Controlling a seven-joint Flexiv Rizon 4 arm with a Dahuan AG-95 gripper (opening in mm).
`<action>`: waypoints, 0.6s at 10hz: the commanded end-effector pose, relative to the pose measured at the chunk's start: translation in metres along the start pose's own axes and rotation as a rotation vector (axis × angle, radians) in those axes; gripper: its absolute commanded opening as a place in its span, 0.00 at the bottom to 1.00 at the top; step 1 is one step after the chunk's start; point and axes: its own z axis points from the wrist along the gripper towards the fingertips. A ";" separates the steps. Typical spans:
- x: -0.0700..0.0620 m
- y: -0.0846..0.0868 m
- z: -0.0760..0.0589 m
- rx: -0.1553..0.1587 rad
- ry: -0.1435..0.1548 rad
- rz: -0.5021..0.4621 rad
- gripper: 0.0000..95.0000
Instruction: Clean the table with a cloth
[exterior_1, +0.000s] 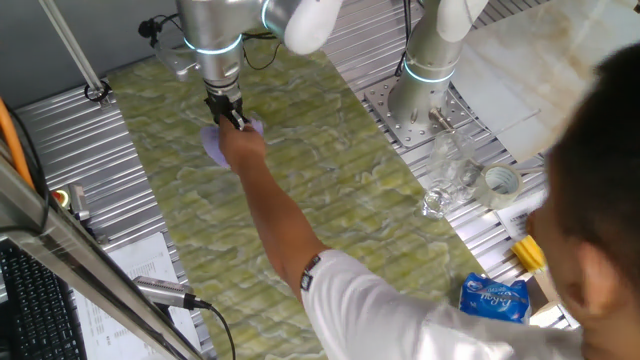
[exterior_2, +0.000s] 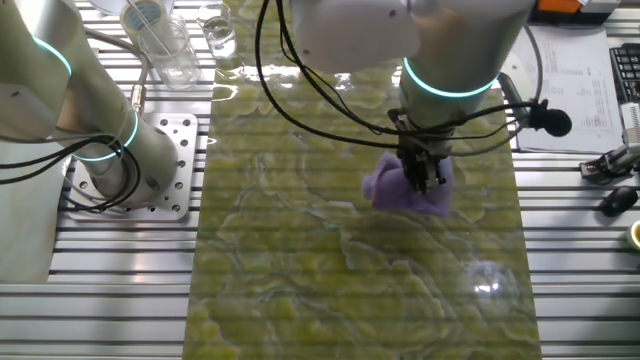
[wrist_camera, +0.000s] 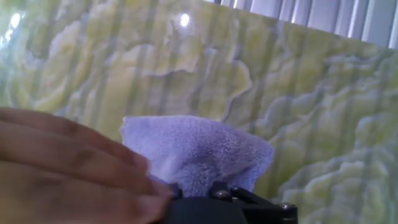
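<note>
Cloth (exterior_2: 402, 190) held above table (exterior_2: 300, 280), fold clamped by closed fingers (exterior_2: 426, 180); person's hand (wrist_camera: 68, 168) touching.

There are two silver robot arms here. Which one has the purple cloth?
The arm over the green-yellow table, whose gripper pinches the cloth. The other arm stands bolted at the side, away from it.

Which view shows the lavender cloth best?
The other fixed view: the cloth hangs unobstructed from the gripper. The hand view shows only its raised edge beside a person's fingers; one fixed view mostly hides it behind the hand.

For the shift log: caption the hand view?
Gripper pinching purple cloth over green table, person's hand alongside.
</note>
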 end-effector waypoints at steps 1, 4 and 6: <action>0.000 -0.001 0.000 -0.033 -0.007 -0.007 1.00; 0.001 -0.004 -0.003 -0.035 -0.006 -0.021 1.00; 0.006 -0.013 -0.010 -0.036 0.010 -0.044 1.00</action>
